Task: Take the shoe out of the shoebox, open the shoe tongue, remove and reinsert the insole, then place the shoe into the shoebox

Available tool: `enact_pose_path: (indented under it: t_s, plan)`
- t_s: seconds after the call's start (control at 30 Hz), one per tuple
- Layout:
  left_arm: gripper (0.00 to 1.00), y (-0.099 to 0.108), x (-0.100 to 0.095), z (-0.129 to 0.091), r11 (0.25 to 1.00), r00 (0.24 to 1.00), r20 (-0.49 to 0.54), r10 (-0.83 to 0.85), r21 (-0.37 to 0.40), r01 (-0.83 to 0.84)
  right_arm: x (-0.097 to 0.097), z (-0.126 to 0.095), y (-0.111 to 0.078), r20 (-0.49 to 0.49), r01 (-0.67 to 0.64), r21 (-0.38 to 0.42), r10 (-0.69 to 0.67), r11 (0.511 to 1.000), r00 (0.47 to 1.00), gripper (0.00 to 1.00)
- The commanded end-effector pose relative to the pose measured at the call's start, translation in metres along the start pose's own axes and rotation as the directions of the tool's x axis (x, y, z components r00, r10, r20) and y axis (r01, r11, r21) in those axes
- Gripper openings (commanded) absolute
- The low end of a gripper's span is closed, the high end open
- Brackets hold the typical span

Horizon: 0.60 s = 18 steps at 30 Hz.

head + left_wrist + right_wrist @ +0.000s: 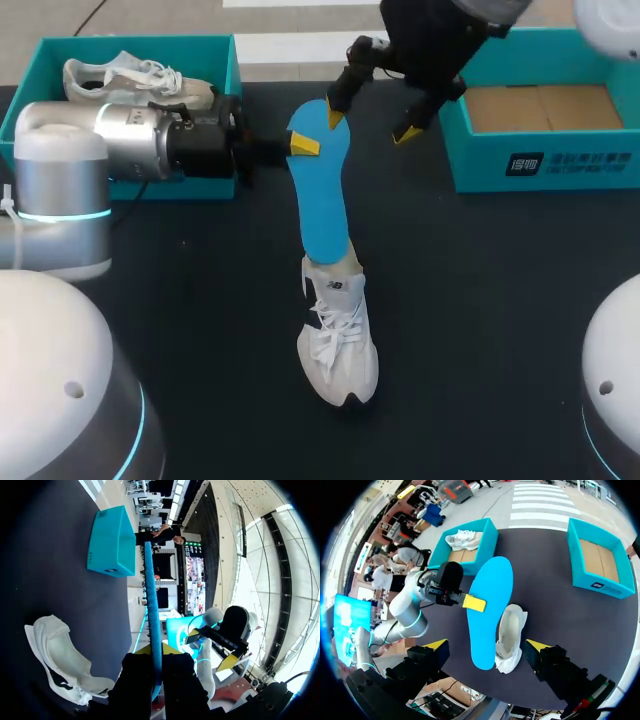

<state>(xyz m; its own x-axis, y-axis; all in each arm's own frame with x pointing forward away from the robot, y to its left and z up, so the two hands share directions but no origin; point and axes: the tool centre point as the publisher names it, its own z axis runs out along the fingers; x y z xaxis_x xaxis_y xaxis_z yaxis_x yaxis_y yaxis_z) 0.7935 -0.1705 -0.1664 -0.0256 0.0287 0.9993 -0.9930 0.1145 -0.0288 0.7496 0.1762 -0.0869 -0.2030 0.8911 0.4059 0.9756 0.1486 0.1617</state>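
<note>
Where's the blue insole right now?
Head view, mid-table: the blue insole is pinched near its far end by the left gripper, with its near end at the opening of the white shoe.

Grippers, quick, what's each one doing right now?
Left gripper: shut on the blue insole.
Right gripper: open, holding nothing.
</note>
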Motion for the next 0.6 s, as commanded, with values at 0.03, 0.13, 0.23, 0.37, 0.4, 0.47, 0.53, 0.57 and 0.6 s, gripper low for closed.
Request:
enact_pose_path:
  t_s: [0.03,0.13,0.23,0.37,0.4,0.47,0.53,0.57,0.6]
  plan:
    - [0.0,0.001,0.001,0.0,1.0,1.0,0.003,0.0,0.002,0.0,0.006,0.001,0.006,0.162,-0.003,0.01,0.001,1.0,0.987,1.0]
    - [0.0,0.001,0.001,0.0,1.0,1.0,0.003,0.0,0.002,0.0,0.008,0.009,0.006,0.182,0.0,0.057,-0.011,0.998,0.983,1.0]
    - [0.0,0.001,0.001,0.0,1.0,1.0,0.003,0.0,0.002,0.0,0.01,0.018,0.007,0.268,0.0,0.015,-0.004,1.0,0.964,1.0]
    - [0.0,0.001,0.001,0.0,1.0,1.0,0.003,0.0,0.002,0.0,0.018,0.026,0.009,0.374,-0.001,-0.021,0.009,1.0,0.927,1.0]
    - [0.0,0.001,0.001,0.0,1.0,1.0,0.003,0.0,0.002,0.0,0.02,0.029,0.011,0.394,-0.004,-0.032,0.016,0.999,0.919,1.0]
    - [0.0,0.001,0.001,0.0,1.0,1.0,0.003,0.0,0.002,0.0,0.025,0.035,0.012,0.424,-0.005,-0.048,0.025,0.999,0.905,1.0]
    - [0.0,0.001,0.001,0.0,1.0,1.0,0.003,0.0,0.002,0.0,0.029,0.039,0.014,0.431,-0.002,-0.052,0.024,0.999,0.902,1.0]
    - [0.0,0.001,0.001,0.0,1.0,1.0,0.003,0.0,0.002,0.0,0.031,0.041,0.014,0.43,-0.001,-0.059,0.027,0.998,0.902,1.0]
    - [0.0,0.001,0.001,0.0,1.0,1.0,0.003,0.0,0.002,0.0,0.032,0.043,0.014,0.429,-0.004,-0.047,0.024,0.999,0.903,1.0]
